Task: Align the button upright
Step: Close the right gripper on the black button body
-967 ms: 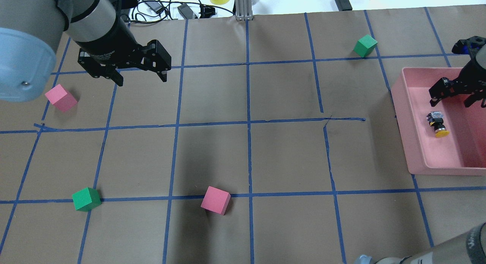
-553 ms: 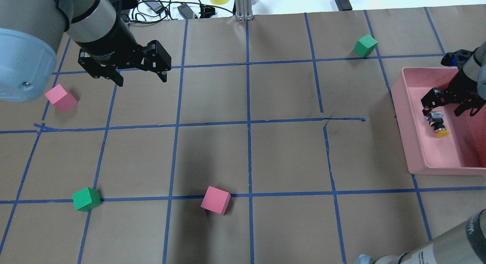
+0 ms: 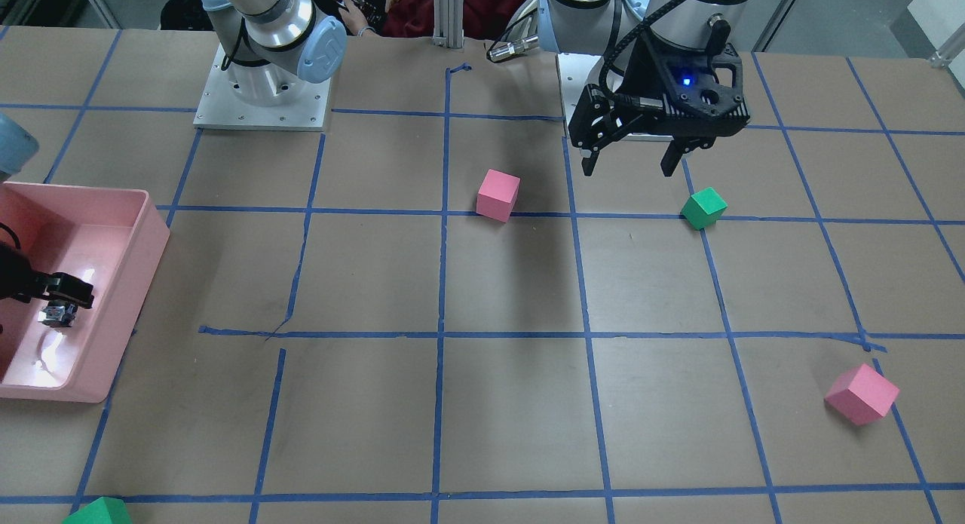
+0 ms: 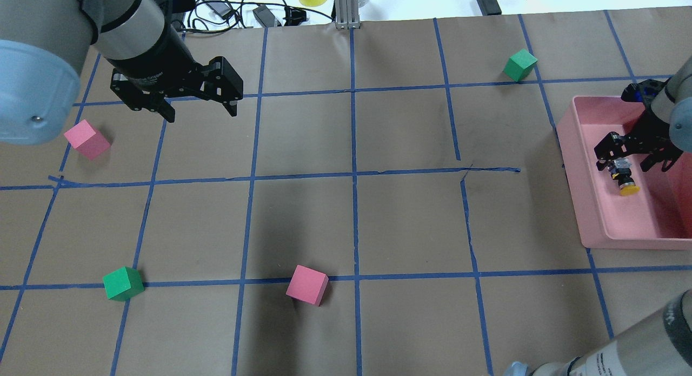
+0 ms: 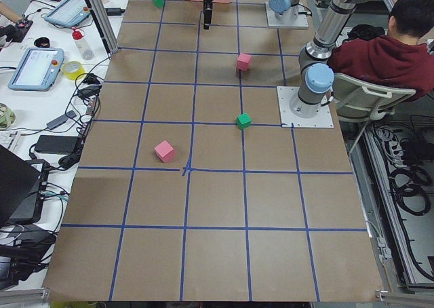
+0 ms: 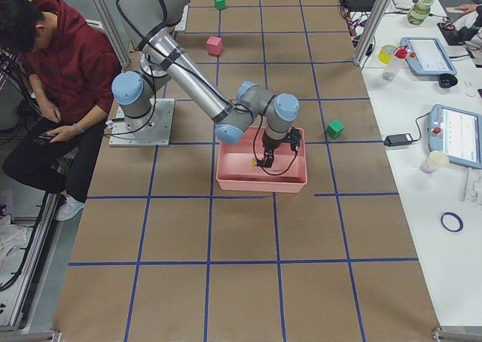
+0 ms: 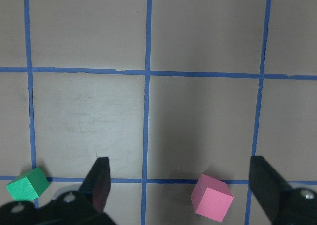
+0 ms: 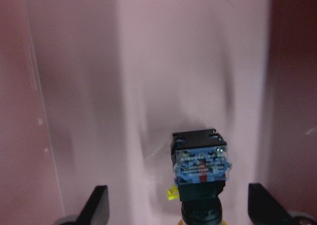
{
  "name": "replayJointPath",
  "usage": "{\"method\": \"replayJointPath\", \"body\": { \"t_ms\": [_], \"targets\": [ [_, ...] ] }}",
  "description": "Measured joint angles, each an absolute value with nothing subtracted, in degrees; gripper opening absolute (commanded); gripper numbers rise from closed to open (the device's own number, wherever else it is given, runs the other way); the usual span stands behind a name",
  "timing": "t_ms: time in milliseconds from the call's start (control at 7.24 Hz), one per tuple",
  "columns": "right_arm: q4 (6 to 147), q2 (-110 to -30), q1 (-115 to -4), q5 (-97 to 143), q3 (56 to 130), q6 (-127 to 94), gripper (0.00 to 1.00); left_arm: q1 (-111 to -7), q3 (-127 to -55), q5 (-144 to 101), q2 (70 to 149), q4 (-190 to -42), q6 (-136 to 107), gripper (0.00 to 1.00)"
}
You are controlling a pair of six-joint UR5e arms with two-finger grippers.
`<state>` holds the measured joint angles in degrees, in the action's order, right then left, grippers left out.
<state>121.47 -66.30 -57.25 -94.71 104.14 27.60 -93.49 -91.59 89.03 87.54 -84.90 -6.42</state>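
The button (image 4: 624, 177) lies on its side in the pink tray (image 4: 581, 203) at the right of the counter (image 4: 411, 219). My right pincer (image 4: 627, 162) hangs spread over it, gripping nothing, so grasping and uprighting remain. My left pincer (image 4: 201, 113) hangs spread at far left. I count one button, one tray, two pink cubes (image 4: 307, 285) and two green cubes (image 4: 122, 283).

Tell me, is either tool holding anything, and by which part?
Nothing is held. The right tool hangs open over the button; the left tool is open.
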Motion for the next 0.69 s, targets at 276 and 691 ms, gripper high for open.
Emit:
{"method": "replayJointPath", "body": {
  "t_ms": [276,691],
  "targets": [
    [121.5,-65.4,-57.1,-94.8,104.3,27.6,0.3,-93.5,-91.6,89.0,87.5,-84.9,-6.4,1.0],
    [121.0,-65.3,-56.5,-95.0,104.3,27.1,0.0,-93.5,-91.6,89.1,87.5,-84.9,-6.4,1.0]
  ]
}}
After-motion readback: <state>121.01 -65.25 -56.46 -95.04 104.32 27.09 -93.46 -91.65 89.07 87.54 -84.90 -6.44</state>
